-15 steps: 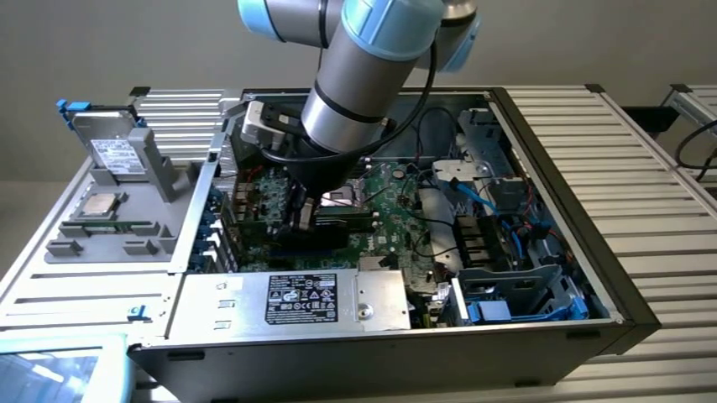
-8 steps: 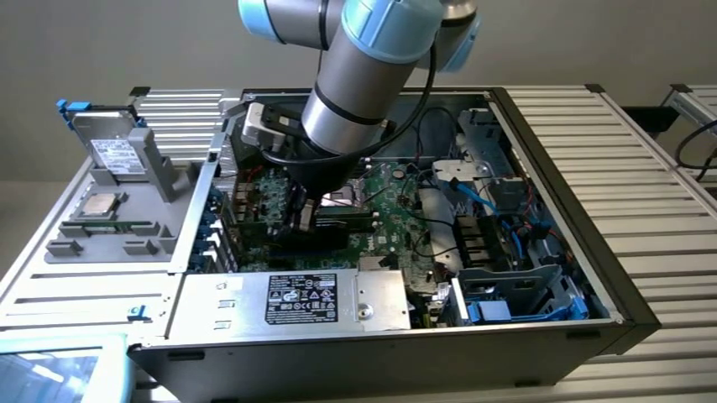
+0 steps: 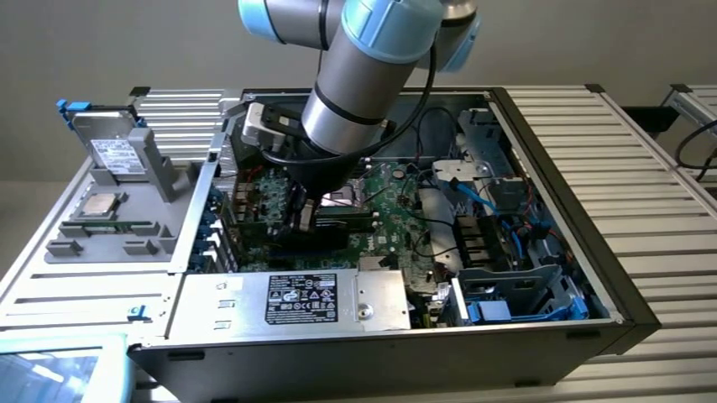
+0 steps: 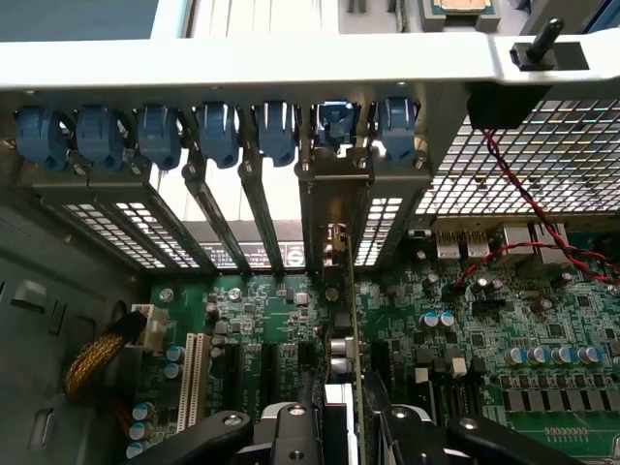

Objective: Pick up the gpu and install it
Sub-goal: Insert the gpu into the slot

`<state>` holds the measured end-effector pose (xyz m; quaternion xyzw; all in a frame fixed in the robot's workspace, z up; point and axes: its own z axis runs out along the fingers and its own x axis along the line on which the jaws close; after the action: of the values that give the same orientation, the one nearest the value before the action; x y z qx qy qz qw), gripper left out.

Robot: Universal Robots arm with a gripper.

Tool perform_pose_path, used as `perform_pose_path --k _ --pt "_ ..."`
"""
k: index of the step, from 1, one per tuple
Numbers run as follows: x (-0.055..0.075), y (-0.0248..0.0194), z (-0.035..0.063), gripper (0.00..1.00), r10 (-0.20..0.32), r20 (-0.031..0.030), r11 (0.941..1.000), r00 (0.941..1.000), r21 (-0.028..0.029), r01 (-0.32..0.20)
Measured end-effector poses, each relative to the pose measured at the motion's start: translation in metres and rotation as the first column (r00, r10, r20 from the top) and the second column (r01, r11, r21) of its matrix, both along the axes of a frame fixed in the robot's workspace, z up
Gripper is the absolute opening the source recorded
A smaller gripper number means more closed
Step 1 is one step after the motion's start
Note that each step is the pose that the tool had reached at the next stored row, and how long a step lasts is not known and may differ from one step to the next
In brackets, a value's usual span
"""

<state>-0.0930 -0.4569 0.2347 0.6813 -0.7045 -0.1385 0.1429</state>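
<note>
The gpu [image 4: 344,320] stands on edge over the large green motherboard [image 4: 523,339], seen edge-on as a thin green board. Its metal bracket [image 4: 334,194] reaches up to the row of rear slot openings. My gripper [image 4: 341,438] is shut on the card's near end, one black finger on each face. In the exterior view the gripper [image 3: 300,214] is low inside the open computer case [image 3: 583,252], with the dark card [image 3: 342,223] beside it above the board. Whether the card's edge sits in its slot is hidden.
Blue slot clips [image 4: 218,131] line the case's rear wall. A white slot [image 4: 191,373] and a braided cable [image 4: 92,363] lie near the card. The power supply [image 3: 297,298], blue cables and a drive cage [image 3: 505,285] fill the case's front and right. Parts rest on a grey tray [image 3: 107,214].
</note>
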Motion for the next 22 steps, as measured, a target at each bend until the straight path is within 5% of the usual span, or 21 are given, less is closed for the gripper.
perform_pose_path --k 22 --pt "0.0000 0.0000 -0.0004 0.28 0.000 0.0000 1.0000 1.0000 0.0000 0.000"
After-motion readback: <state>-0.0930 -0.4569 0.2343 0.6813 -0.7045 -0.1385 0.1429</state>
